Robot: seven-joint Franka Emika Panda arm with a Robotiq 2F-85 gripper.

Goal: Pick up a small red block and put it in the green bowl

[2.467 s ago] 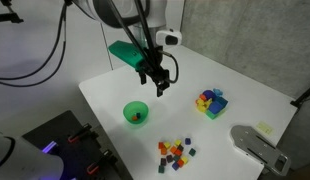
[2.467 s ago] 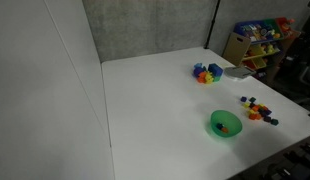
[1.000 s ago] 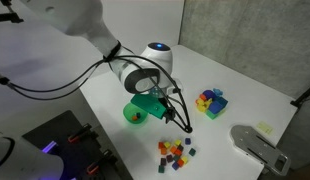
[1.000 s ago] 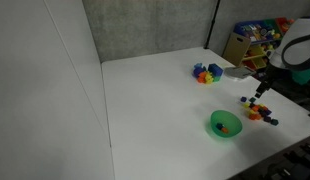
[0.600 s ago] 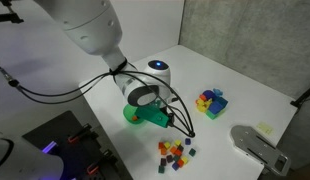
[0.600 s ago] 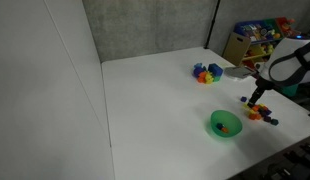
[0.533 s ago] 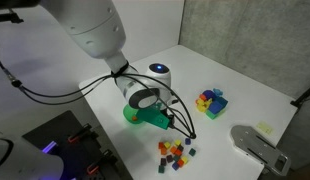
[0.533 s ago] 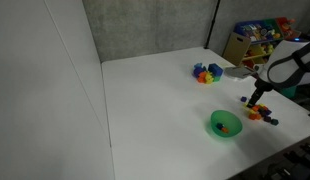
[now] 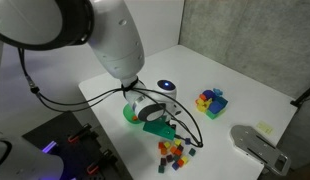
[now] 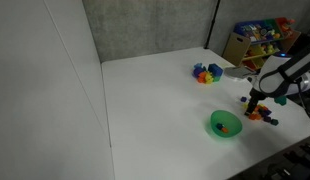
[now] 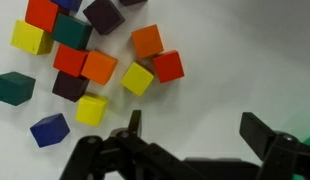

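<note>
Approach step: we hover the gripper (image 11: 193, 128), jaws apart, over the blocks (image 11: 100, 67); next we must centre on the red block (image 11: 168, 66).

white table (image 9: 245, 72), stacked block cluster (image 9: 210, 101), toy shelf (image 10: 257, 40)

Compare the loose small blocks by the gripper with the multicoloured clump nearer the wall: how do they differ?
The loose small blocks lie spread singly in one layer; the multicoloured clump is packed tight and stands taller. The loose small blocks sit close to the green bowl, with the open gripper right beside them; the multicoloured clump sits apart, nearer the wall. Both mix red, yellow, blue and green.
</note>
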